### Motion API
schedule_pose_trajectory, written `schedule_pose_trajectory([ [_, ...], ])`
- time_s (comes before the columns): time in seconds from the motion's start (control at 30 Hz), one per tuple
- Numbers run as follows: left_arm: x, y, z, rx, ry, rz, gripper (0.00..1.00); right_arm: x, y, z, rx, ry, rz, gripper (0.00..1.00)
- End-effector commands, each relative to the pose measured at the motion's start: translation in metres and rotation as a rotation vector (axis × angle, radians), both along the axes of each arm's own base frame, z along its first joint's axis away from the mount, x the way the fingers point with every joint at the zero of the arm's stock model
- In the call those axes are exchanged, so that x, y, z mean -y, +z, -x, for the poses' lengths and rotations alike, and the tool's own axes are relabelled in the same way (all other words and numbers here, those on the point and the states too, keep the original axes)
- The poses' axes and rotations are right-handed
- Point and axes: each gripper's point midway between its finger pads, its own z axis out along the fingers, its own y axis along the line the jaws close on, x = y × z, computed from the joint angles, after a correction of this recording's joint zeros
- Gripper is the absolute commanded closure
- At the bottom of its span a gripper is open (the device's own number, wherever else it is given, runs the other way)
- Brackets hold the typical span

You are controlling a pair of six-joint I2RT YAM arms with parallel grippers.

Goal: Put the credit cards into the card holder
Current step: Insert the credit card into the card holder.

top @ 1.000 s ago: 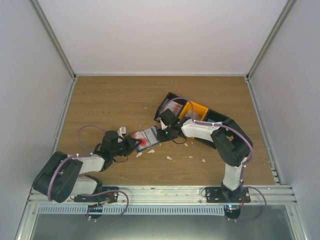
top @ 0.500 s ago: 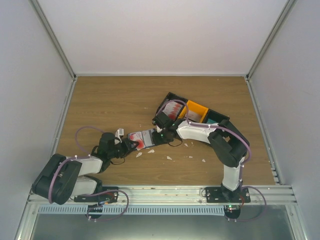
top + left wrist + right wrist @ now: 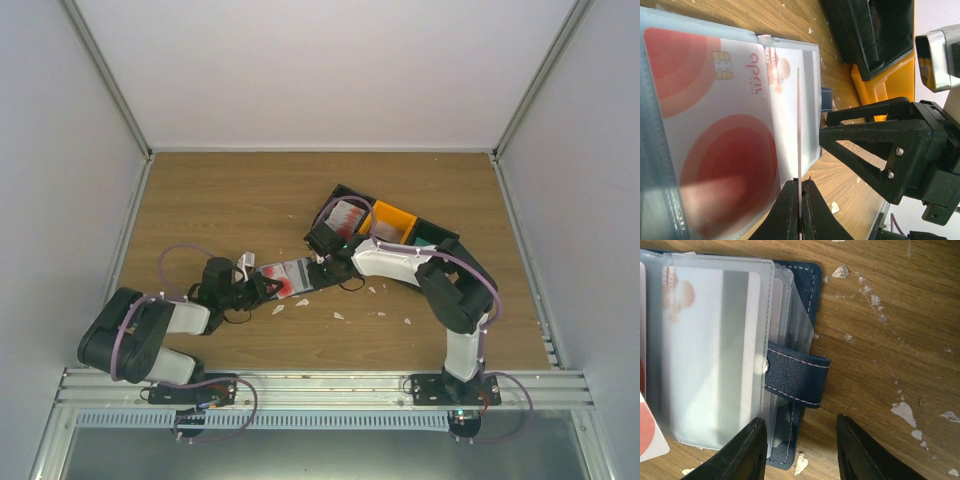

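The card holder (image 3: 293,273) lies open on the table between my grippers, navy outside with clear sleeves inside. In the left wrist view a red-and-white credit card (image 3: 715,125) sits in its sleeve. My left gripper (image 3: 800,182) is shut on another credit card (image 3: 798,125), seen edge-on, standing upright over the open holder (image 3: 790,55). My right gripper (image 3: 800,440) is open, its jaws straddling the holder's strap edge (image 3: 795,382); a pale greyish card (image 3: 715,355) shows in a sleeve there. In the top view the left gripper (image 3: 264,287) and right gripper (image 3: 322,264) flank the holder.
A black tray box (image 3: 335,197) with more red-and-white cards (image 3: 348,215) and an orange tray box (image 3: 392,222) stand behind the right arm. Torn white scraps (image 3: 338,316) lie scattered on the wood. Side walls close off the table.
The holder and both grippers have stayed in about the same place. The left arm's elbow has swung inward. The left gripper still holds the card.
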Motion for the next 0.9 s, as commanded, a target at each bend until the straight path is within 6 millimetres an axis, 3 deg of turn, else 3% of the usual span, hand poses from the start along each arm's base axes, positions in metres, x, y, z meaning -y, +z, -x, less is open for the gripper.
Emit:
schedule_pose_trajectory([
  [0.0,0.004,0.012,-0.009,0.081,-0.032,0.016,1.00,0.005,-0.021,0.012,-0.061,0.033,0.040,0.60],
  [0.33,-0.007,0.006,-0.012,0.062,-0.010,-0.029,1.00,0.009,-0.024,0.014,-0.072,0.027,0.060,0.66],
  [0.63,-0.007,0.009,-0.014,0.073,-0.012,-0.030,1.00,-0.002,0.015,-0.001,0.030,0.038,-0.012,0.55],
  [0.87,-0.004,0.004,-0.014,0.042,-0.032,-0.019,1.00,-0.001,0.036,-0.009,0.098,0.013,-0.030,0.52],
])
